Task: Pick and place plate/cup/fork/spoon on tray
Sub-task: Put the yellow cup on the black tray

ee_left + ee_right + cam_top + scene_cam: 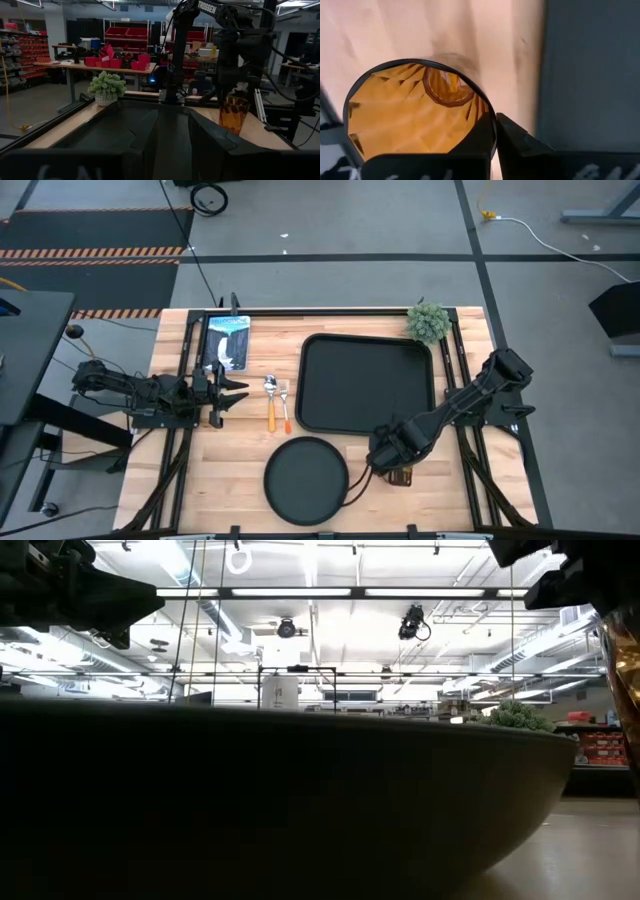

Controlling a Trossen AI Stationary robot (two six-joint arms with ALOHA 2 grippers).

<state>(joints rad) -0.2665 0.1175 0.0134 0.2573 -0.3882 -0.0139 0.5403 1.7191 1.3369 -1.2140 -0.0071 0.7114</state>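
A light wooden surface (240, 465) was seen from above, filling the lower middle of the frame. The tray (366, 383), large, black and rectangular, lay at the centre, slightly right. The plate (305, 479), round and black, rested just below the tray's lower left corner, near the bottom edge of the frame. The spoon (270, 401) and the fork (284, 406), both with orange handles, lay side by side just left of the tray, the spoon on the left. A small green potted plant (429, 322) stood at the tray's upper right corner, and a printed card (226, 341) lay toward the upper left of the surface. The right hand (395, 463) was lowered at the lower right of centre, just below the tray's bottom edge and to the right of the plate, over the cup (402, 475), of which only a sliver of amber showed. In the right wrist view the cup (420, 117) was seen from above with its rim caught between a dark finger (520, 145) outside and another inside, so the right hand was closed on the cup's wall, beside the tray's edge (590, 75). The left hand (233, 394) was held at the left of the surface, near the cutlery, its fingers spread apart and holding nothing.
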